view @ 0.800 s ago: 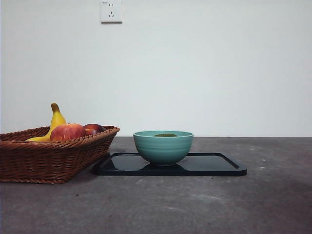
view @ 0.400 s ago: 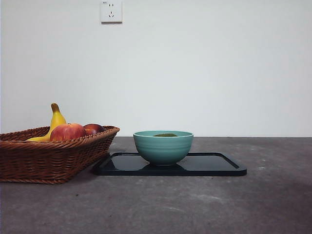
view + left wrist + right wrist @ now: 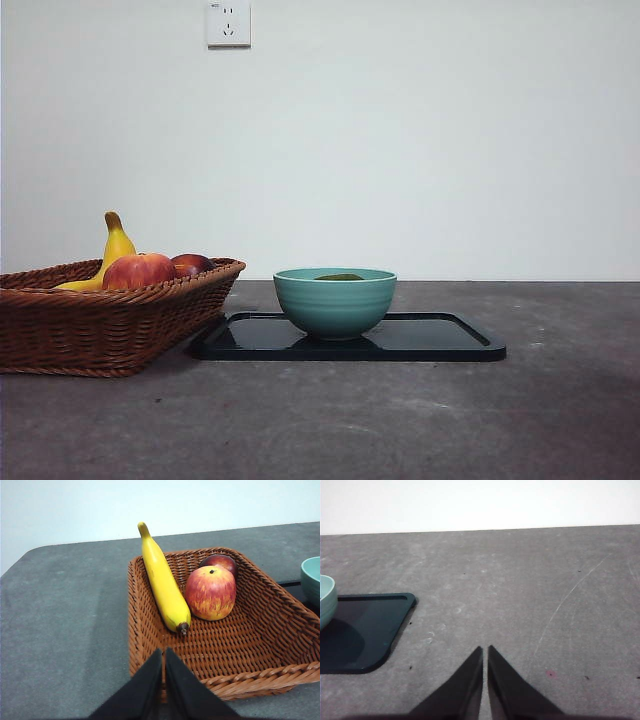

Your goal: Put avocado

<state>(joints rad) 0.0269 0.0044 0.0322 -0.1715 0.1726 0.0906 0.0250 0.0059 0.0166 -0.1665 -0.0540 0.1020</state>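
A dark green avocado (image 3: 340, 277) lies inside the teal bowl (image 3: 335, 300); only its top shows over the rim in the front view. The bowl stands on a black tray (image 3: 440, 340). The bowl's edge also shows in the left wrist view (image 3: 312, 580) and in the right wrist view (image 3: 326, 602). My left gripper (image 3: 164, 652) is shut and empty, above the near rim of the wicker basket (image 3: 150, 645). My right gripper (image 3: 485, 650) is shut and empty over bare table, to the side of the tray (image 3: 365, 630). Neither arm shows in the front view.
The wicker basket (image 3: 100, 320) stands left of the tray and holds a yellow banana (image 3: 162, 580), a red apple (image 3: 210, 592) and a darker red fruit (image 3: 220, 561) behind it. A wall socket (image 3: 228, 23) is on the white wall.
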